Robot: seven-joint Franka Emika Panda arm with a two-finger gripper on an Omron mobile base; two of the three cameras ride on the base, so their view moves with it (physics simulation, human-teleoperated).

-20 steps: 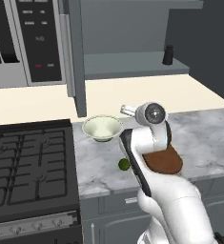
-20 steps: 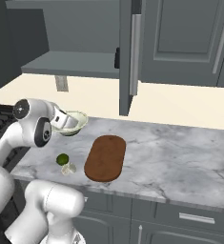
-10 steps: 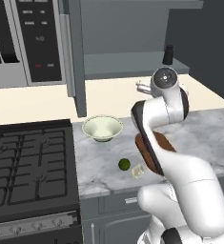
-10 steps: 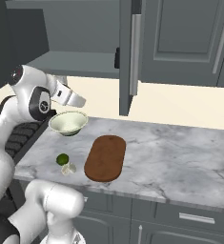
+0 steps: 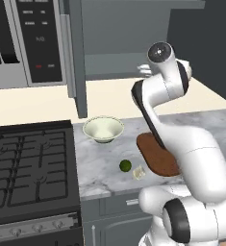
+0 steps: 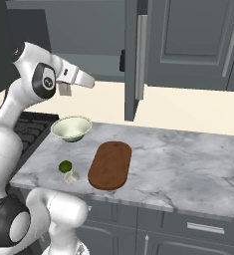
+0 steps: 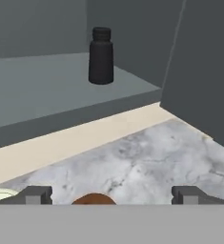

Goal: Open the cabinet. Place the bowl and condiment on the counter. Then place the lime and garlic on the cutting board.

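Fingers (image 7: 37, 194) of my gripper (image 7: 111, 195) are spread wide and hold nothing. Ahead, at 12 o'clock in the hand view, the condiment (image 7: 101, 55) stands upright on the shelf of the open cabinet (image 7: 46, 90). I judge this step is fetching it: I must reach in and close around its body. At 2 o'clock the door (image 7: 204, 66) hangs near. The bowl (image 5: 103, 129) already sits on the counter (image 6: 188, 159); lime (image 5: 125, 166) and garlic (image 5: 139, 173) wait beside the cutting board (image 6: 110, 165).

The dark condiment (image 7: 101, 55) stands upright on the open cabinet (image 7: 46, 90) shelf, ahead of the claw (image 7: 111, 194). Below it on the bench (image 6: 178, 164): cream bowl (image 6: 71, 128), lime (image 6: 65, 166) touching garlic (image 6: 71, 176), bare oval cutting board (image 6: 110, 165).
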